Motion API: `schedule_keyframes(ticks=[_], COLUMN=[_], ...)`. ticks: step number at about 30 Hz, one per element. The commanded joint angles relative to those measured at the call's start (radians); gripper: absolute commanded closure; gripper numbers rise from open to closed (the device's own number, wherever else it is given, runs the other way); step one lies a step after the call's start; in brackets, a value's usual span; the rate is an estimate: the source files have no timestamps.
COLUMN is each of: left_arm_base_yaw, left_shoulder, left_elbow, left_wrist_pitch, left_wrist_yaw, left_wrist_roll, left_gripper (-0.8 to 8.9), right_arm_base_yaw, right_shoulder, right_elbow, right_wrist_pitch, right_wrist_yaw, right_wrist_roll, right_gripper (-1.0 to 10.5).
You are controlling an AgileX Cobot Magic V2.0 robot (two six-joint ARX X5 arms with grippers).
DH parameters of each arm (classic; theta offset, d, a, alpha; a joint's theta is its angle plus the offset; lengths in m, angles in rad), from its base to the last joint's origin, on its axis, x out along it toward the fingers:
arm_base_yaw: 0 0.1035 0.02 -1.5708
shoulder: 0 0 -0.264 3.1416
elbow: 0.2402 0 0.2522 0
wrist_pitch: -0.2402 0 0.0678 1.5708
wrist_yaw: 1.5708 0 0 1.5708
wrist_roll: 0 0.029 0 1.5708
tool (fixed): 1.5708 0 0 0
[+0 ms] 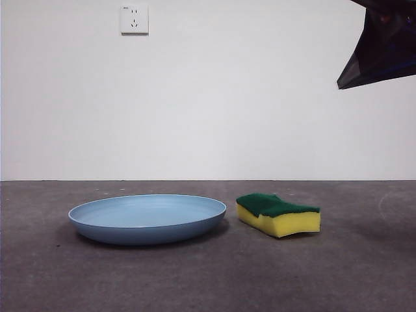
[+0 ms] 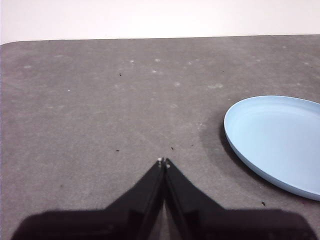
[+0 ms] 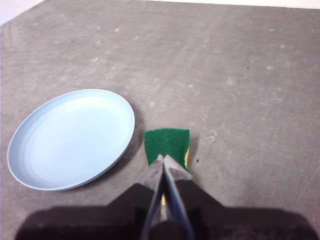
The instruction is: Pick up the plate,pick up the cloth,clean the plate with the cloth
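Note:
The light-blue plate (image 1: 148, 218) lies flat on the grey table, left of centre, and shows in both wrist views (image 2: 277, 142) (image 3: 72, 137). The cloth (image 1: 278, 213), a yellow sponge with a dark-green top, rests just right of the plate, apart from it. My right gripper (image 3: 162, 159) hangs above the cloth (image 3: 167, 144) with its jaws shut and nothing held; in the front view it is the dark tip at the top right (image 1: 380, 45). My left gripper (image 2: 163, 162) is shut and empty, over bare table beside the plate.
A white wall with a socket (image 1: 134, 19) stands behind the table. The grey tabletop (image 1: 208, 279) stretches in front of and around the plate and the cloth.

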Motion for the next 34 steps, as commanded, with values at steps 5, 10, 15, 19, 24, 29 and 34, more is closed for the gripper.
schedule_keyframes(ticks=[5, 10, 15, 19, 24, 29, 34], left_arm_base_yaw=[0.002, 0.002, 0.002, 0.002, 0.002, 0.002, 0.002], left_shoulder=[-0.003, -0.003, -0.003, -0.003, -0.003, -0.003, -0.003], left_elbow=[-0.013, -0.013, -0.013, -0.013, -0.013, -0.013, -0.013], left_wrist_pitch=[0.005, 0.005, 0.005, 0.005, 0.005, 0.005, 0.005], left_wrist_yaw=[0.002, 0.002, 0.002, 0.002, 0.002, 0.002, 0.002], left_wrist_roll=[-0.002, -0.002, -0.002, -0.002, -0.002, -0.002, -0.002], left_gripper=[8.14, 8.14, 8.14, 8.14, 8.14, 8.14, 8.14], right_arm_base_yaw=[0.001, 0.001, 0.001, -0.030, -0.139, -0.315, -0.446], right_shoulder=[-0.002, -0.002, -0.008, -0.092, -0.230, -0.406, -0.551], right_elbow=[-0.007, -0.006, -0.007, -0.007, -0.027, -0.100, -0.214], right_wrist_pitch=[0.007, 0.007, 0.000, -0.040, -0.051, -0.049, -0.042], right_wrist_yaw=[0.003, 0.003, 0.003, 0.047, 0.048, -0.016, -0.095], right_wrist_roll=[0.009, 0.009, 0.009, -0.051, -0.108, -0.108, -0.103], right_gripper=[9.5, 9.5, 9.5, 9.5, 9.5, 9.5, 9.5])
